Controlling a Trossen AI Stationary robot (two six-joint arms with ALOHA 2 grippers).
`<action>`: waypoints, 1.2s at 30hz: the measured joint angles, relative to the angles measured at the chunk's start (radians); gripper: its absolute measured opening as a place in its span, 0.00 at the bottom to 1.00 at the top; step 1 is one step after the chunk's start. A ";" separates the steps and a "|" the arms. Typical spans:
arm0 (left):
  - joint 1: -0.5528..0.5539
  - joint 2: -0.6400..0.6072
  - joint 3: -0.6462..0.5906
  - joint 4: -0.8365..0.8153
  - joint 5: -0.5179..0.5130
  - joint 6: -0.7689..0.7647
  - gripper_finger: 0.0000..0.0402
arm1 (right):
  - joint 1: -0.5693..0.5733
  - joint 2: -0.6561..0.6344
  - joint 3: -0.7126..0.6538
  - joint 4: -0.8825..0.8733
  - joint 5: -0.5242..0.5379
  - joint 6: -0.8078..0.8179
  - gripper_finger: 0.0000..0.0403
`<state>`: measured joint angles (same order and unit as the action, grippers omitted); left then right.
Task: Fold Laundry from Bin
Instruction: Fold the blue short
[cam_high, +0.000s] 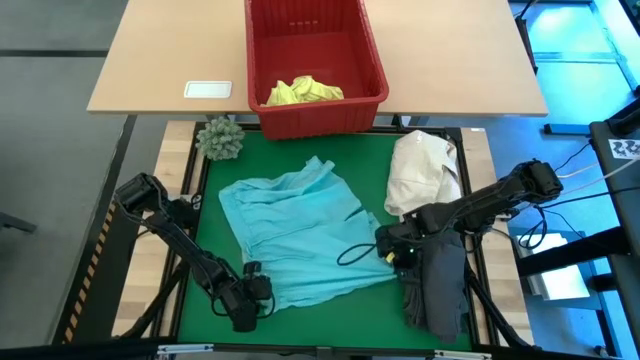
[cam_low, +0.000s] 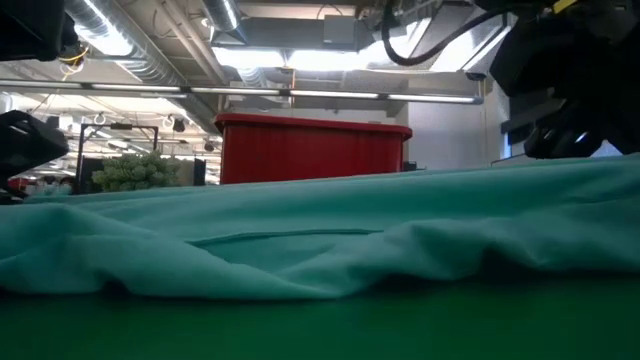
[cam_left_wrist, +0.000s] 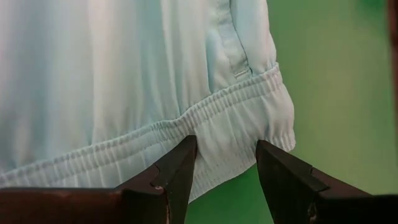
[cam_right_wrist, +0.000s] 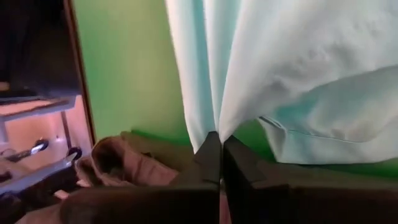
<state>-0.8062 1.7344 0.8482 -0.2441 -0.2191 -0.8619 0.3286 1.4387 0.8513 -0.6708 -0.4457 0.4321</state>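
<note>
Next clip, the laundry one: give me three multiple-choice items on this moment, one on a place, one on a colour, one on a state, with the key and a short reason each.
1. Where does the turquoise garment lie?
A. in the red bin
B. spread on the green mat
C. on the wooden table

2. What colour is the garment left in the red bin?
A. yellow
B. grey
C. turquoise

3. How is the right claw?
A. wide open above the mat
B. shut on the cream bundle
C. shut on the turquoise garment's edge

Key: B, the high view shows it spread flat on the green mat. A, the yellow garment sits inside. C, the right wrist view shows both fingers together with turquoise cloth pinched between them.
</note>
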 joint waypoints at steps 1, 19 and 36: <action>0.000 0.000 0.000 0.010 0.019 0.000 0.42 | -0.001 0.000 0.000 0.001 0.008 0.009 0.01; -0.055 0.006 0.119 -0.106 0.252 0.002 0.42 | -0.002 0.000 0.052 0.051 0.358 -0.157 0.17; -0.090 0.003 0.342 -0.510 -0.050 0.006 0.42 | -0.047 0.146 0.053 0.154 0.601 -0.603 0.20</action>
<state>-0.8966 1.7378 1.1904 -0.7543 -0.2695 -0.8558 0.2813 1.5846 0.9039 -0.5165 0.1555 -0.1708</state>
